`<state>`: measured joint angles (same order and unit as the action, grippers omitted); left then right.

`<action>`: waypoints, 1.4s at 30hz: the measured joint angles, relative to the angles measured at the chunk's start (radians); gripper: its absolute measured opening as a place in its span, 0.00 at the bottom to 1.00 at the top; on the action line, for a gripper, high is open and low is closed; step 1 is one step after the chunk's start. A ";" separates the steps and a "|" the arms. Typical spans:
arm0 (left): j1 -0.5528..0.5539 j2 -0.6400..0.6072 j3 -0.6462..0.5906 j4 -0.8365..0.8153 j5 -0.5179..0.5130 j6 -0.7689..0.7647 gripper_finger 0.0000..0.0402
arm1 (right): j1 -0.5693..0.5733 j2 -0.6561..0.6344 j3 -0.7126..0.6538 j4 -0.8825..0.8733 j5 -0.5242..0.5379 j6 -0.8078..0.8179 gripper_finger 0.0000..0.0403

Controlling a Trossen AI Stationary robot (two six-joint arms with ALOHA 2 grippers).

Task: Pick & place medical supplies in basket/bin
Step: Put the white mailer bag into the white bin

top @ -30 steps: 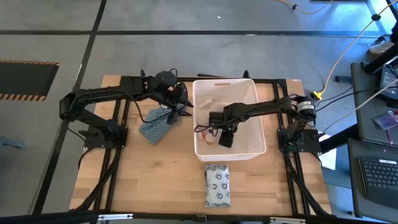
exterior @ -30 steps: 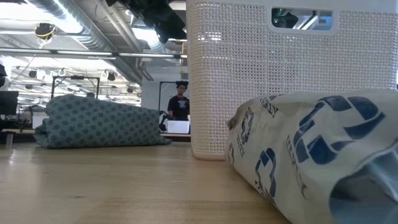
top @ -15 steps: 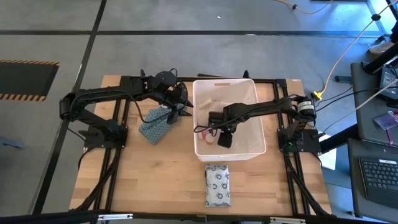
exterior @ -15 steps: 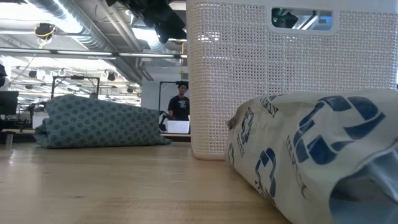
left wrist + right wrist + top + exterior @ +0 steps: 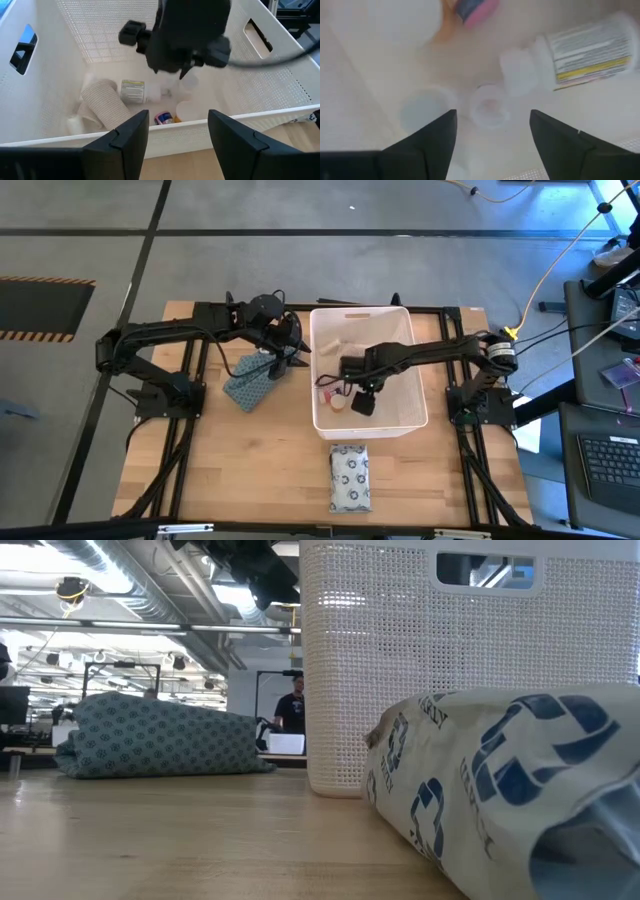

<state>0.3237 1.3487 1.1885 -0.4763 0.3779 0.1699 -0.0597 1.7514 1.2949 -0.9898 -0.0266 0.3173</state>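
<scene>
**Two soft packs still outside the bin**

Several small supplies already lie on the floor of the white bin [image 5: 363, 320]: you can see a beige bandage roll [image 5: 102, 104], a labelled white pill bottle [image 5: 580, 52] on its side, a pink-capped item [image 5: 163, 118] and a couple of small white caps or tubs. Your right gripper [image 5: 362, 402] is down inside the bin with its fingers spread and nothing between them, so that delivery looks finished. What remains, as far as the table shows, are two soft packs: the grey-white patterned pack [image 5: 349, 477] lying on the wood just in front of the bin, and a blue-grey patterned pack [image 5: 250, 381] to the bin's left. Your left gripper [image 5: 284, 352] hangs beside the bin near that blue-grey pack, fingers apart and empty.
</scene>
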 joint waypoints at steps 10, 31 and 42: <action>-0.002 -0.010 0.000 -0.001 0.000 -0.018 0.49 | 0.003 -0.289 0.000 0.008 0.135 0.155 0.62; -0.335 -0.116 0.000 -0.009 -0.001 0.012 0.49 | 0.637 -0.637 0.001 0.513 0.184 0.299 0.62; -0.540 -0.105 0.000 -0.051 -0.004 -0.045 0.49 | 1.005 -0.412 0.001 0.515 0.548 0.972 0.62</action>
<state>-0.2159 1.2442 1.1885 -0.5274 0.3737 0.1252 0.9452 1.3393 1.2961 -0.4750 0.5215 1.2896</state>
